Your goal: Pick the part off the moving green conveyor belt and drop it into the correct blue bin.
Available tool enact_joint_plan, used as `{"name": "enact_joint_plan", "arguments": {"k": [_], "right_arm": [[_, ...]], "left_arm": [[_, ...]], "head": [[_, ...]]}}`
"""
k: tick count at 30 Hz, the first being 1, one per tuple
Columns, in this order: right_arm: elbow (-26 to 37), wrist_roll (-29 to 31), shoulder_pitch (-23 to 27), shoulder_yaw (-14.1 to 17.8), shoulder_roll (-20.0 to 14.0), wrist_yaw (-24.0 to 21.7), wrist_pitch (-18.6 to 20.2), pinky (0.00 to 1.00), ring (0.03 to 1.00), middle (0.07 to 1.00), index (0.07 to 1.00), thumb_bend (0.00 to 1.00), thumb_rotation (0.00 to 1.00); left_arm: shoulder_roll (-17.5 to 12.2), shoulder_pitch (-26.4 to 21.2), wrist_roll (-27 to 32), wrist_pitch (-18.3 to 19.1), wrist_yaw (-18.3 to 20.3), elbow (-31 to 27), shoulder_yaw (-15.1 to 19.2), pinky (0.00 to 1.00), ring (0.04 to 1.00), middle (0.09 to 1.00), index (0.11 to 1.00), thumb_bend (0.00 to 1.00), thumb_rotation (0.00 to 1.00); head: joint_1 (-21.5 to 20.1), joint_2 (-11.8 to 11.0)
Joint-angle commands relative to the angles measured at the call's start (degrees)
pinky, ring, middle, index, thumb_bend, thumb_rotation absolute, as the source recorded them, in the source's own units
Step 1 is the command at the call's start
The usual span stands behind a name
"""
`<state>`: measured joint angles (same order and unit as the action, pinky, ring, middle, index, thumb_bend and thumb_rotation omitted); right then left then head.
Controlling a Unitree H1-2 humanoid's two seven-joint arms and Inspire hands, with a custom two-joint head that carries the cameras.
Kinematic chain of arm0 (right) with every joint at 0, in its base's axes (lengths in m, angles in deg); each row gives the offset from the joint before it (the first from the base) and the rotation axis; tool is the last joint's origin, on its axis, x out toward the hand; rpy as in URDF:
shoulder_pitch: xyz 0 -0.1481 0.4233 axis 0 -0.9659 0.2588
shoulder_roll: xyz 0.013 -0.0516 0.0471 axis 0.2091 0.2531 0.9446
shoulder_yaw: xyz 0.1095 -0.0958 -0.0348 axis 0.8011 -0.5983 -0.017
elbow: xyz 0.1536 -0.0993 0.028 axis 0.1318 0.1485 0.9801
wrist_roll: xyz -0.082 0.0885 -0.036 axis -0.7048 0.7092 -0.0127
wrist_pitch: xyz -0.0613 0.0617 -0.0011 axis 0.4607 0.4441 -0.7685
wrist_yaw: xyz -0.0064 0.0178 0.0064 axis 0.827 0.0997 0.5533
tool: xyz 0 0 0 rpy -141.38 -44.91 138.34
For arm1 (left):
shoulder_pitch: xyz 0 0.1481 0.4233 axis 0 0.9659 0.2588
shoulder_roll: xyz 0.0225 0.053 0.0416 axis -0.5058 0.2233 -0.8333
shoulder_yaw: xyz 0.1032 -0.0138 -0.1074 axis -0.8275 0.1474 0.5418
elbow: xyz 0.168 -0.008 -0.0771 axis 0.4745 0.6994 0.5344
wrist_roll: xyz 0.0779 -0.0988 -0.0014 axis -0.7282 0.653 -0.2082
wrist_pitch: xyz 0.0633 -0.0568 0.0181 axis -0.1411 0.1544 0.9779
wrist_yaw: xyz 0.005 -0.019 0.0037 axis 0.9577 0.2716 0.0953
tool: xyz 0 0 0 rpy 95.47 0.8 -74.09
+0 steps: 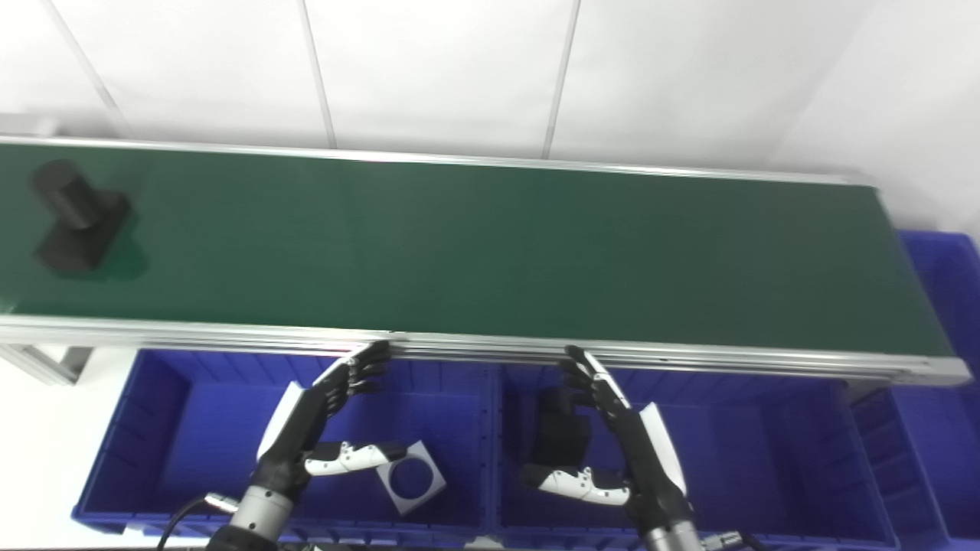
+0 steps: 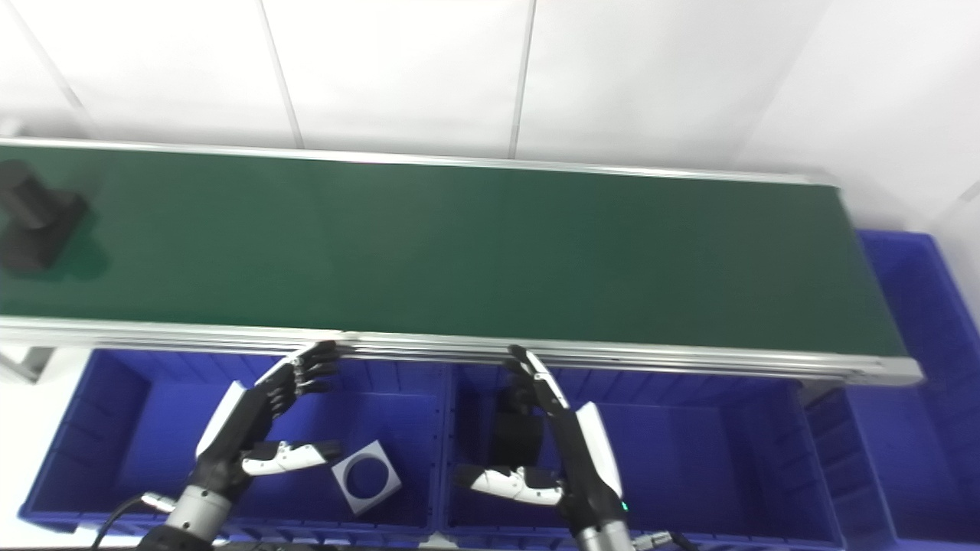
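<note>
A: Left eye view first. The left hand (image 1: 318, 428) hangs over the left blue bin (image 1: 153, 428), fingers spread and curled a little, thumb out to the side, nothing in its grasp.

B: And the right hand (image 1: 612, 436)?

A: Same story over the middle blue bin (image 1: 766, 451): fingers apart, thumb stretched toward the left hand, empty. The fingertips of both reach up to the near aluminium rail (image 1: 490, 348) of the green conveyor belt (image 1: 498, 245).

B: Where's the part?

A: The black part (image 1: 76, 226), a blocky base with a round stub on top, sits on the belt far off to the left of the left hand, well apart from both. Just right of the left hand's thumb a grey square plate with a round hole (image 1: 412, 478) lies on the bin floor. Behind the right hand's fingers there's a dark block (image 1: 563, 436) in the middle bin.

B: Over to the right eye view.

A: The part (image 2: 34, 226) is right at the picture's left edge, far from the left hand (image 2: 256, 425). The right hand (image 2: 555, 451) is spread open too. Far right of it, past the belt's end, stands another blue bin (image 2: 930, 321).
</note>
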<state>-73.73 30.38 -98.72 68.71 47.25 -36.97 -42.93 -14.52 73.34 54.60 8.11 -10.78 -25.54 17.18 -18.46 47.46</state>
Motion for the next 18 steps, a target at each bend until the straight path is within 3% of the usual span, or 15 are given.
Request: {"name": "enact_joint_plan", "arguments": {"k": [1, 10, 13, 18], "right_arm": [[1.4, -0.6, 0.6, 0.0, 0.3, 0.7, 0.6, 0.8, 0.852, 0.876, 0.932, 0.85, 0.41], [0.8, 1.5, 0.3, 0.8, -0.7, 0.6, -1.2, 0.81, 0.851, 0.878, 0.934, 0.85, 0.4], [-0.1, 2.1, 0.4, 1.0, -1.4, 0.8, -2.4, 0.8, 0.849, 0.878, 0.934, 0.86, 0.42], [1.1, 2.8, 0.1, 1.0, -2.0, 0.2, -1.1, 0.79, 0.844, 0.881, 0.935, 0.86, 0.41]], "left_arm": [[-0.1, -0.7, 0.5, -2.4, 1.3, -0.9, 0.7, 0.76, 0.819, 0.85, 0.852, 0.9, 0.39], [1.2, -0.4, -0.6, -2.4, 2.0, -1.1, 0.6, 0.75, 0.809, 0.841, 0.842, 0.91, 0.38], [1.3, -0.5, -2.3, -2.4, 0.0, -1.1, -0.4, 0.74, 0.806, 0.845, 0.844, 0.9, 0.38], [1.5, -0.7, -2.6, -2.4, -1.2, -0.8, -1.5, 0.74, 0.806, 0.845, 0.844, 0.9, 0.38]], "head": [[0.3, 0.1], [4.0, 0.0], [4.7, -0.3], [5.2, -0.7]]}}
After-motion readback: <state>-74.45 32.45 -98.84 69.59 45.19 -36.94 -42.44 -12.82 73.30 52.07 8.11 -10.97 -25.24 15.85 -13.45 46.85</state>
